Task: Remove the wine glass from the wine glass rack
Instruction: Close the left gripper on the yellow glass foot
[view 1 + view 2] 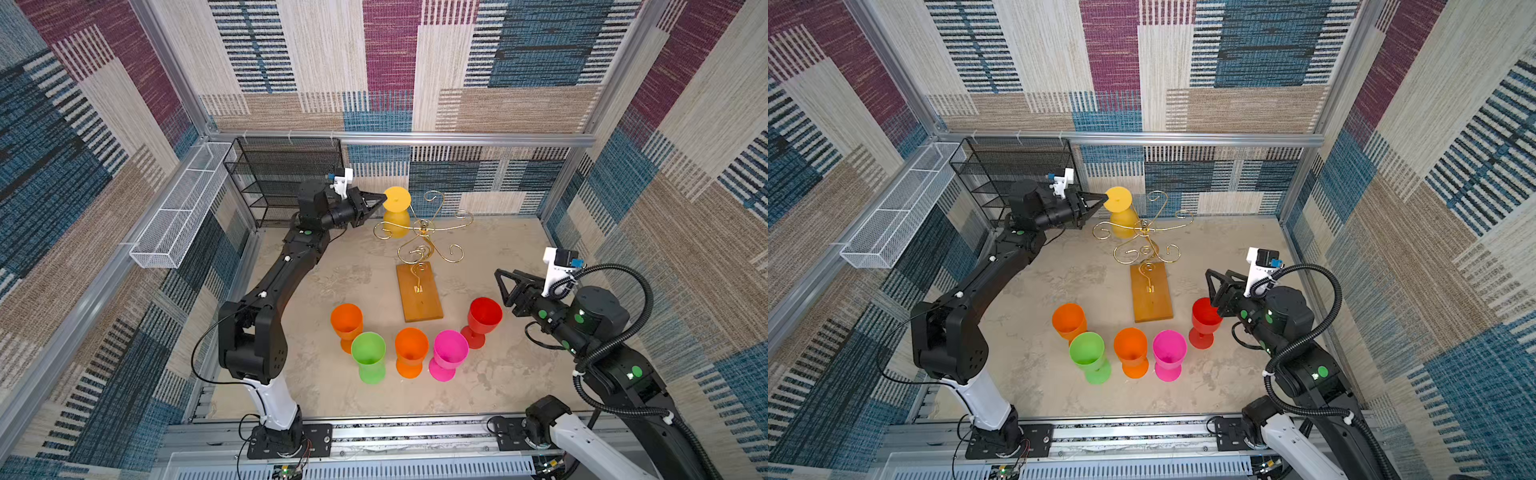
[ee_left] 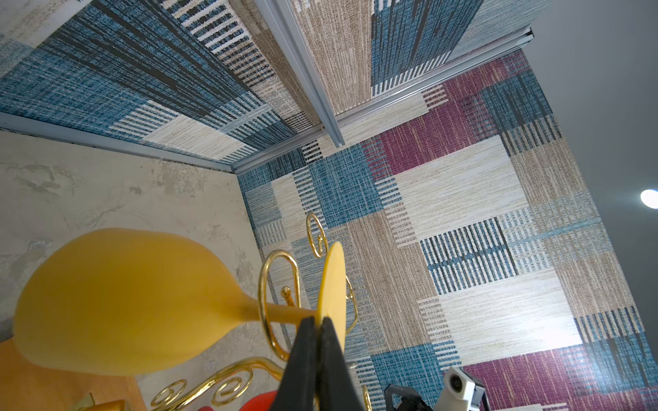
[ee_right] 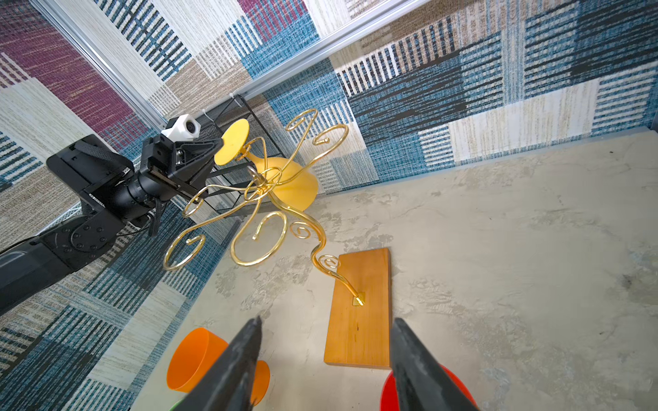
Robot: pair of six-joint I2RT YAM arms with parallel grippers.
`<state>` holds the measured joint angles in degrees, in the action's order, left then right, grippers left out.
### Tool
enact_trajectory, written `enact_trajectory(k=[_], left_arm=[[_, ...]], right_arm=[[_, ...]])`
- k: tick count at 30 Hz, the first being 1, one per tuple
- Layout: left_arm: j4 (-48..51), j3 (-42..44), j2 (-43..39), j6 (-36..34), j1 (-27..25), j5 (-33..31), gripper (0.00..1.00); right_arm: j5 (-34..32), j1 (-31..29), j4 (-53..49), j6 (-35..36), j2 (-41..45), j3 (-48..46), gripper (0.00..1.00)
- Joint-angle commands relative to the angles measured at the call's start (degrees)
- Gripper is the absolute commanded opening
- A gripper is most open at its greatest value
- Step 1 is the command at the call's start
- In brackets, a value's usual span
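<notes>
The yellow wine glass [image 1: 396, 220] hangs upside down from a far-left arm of the wine glass rack [image 1: 419, 299]. Its flat foot is on top, its stem passes through a gold wire loop, and its bowl hangs clear of the worktop [image 1: 498, 249]. It looks like moulded plastic, so it is probably light, stiff and hard to break, though smooth enough to slip. The foot is thin, and a pinch on its edge could let the bowl swing. The stem just under the foot would likely be a steadier hold, if the wire leaves room.

The left fingers [image 2: 306, 341] are clamped on the left edge of the foot, as the left wrist view shows. The glass should come free by sliding the stem out along the loop's open side, not by pulling straight up.

The right fingers [image 3: 242, 356] are spread apart and hold nothing. They hover at the right, just above a red glass [image 1: 484, 311], one of five standing along the near side.
</notes>
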<state>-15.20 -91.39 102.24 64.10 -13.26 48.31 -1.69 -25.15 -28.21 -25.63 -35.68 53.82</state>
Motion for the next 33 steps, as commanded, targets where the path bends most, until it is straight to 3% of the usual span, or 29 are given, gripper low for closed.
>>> enact_trajectory(k=[1,27,33], left_arm=[[-2.54,-0.78,0.22,1.38,-0.02,0.37,0.0],[0.31,-4.93,1.45,-1.07,-0.02,-1.82,0.0],[-2.25,-5.36,3.09,1.16,-0.28,-1.27,0.0]], right_arm=[[-0.95,-0.13,-0.01,-0.04,0.42,-0.12,0.6],[-1.37,-0.08,0.69,0.64,-0.4,-0.45,0.6],[-1.27,-0.08,0.83,0.5,-0.09,-0.78,0.6]])
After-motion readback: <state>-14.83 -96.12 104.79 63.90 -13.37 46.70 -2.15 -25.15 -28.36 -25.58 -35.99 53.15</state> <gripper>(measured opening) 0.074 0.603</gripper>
